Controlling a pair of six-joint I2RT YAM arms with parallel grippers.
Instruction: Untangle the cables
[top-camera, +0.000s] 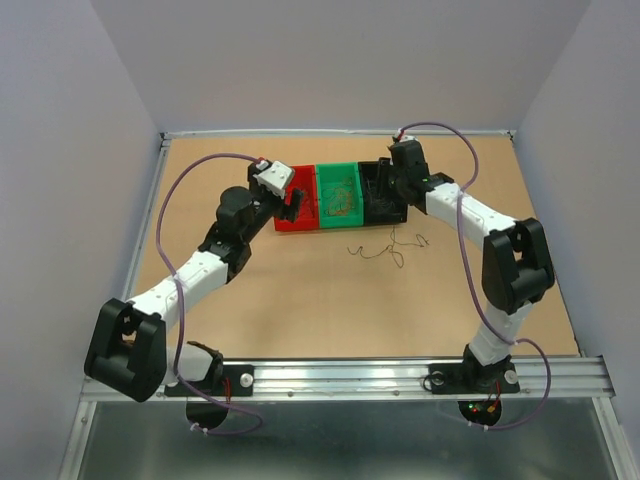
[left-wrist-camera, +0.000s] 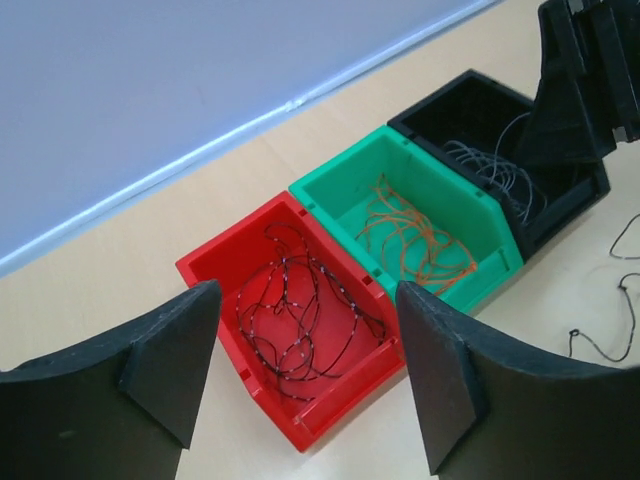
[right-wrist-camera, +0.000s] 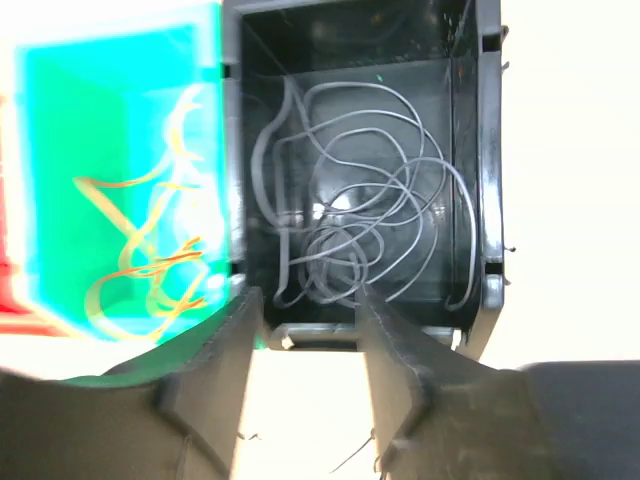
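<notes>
A small bunch of thin dark cables (top-camera: 388, 244) lies loose on the table in front of three bins; part of it shows in the left wrist view (left-wrist-camera: 612, 342). The red bin (left-wrist-camera: 222, 262) holds a dark cable (left-wrist-camera: 300, 320). The green bin (left-wrist-camera: 345, 182) holds an orange cable (left-wrist-camera: 415, 240). The black bin (right-wrist-camera: 485, 150) holds grey cable (right-wrist-camera: 350, 215). My left gripper (top-camera: 293, 203) (left-wrist-camera: 305, 300) is open and empty, just in front of the red bin. My right gripper (top-camera: 393, 190) (right-wrist-camera: 308, 295) is open and empty over the black bin's near wall.
The three bins stand side by side in a row at the middle back of the brown table (top-camera: 300, 300). A metal rail (top-camera: 350, 375) runs along the near edge. Grey walls enclose the table on three sides.
</notes>
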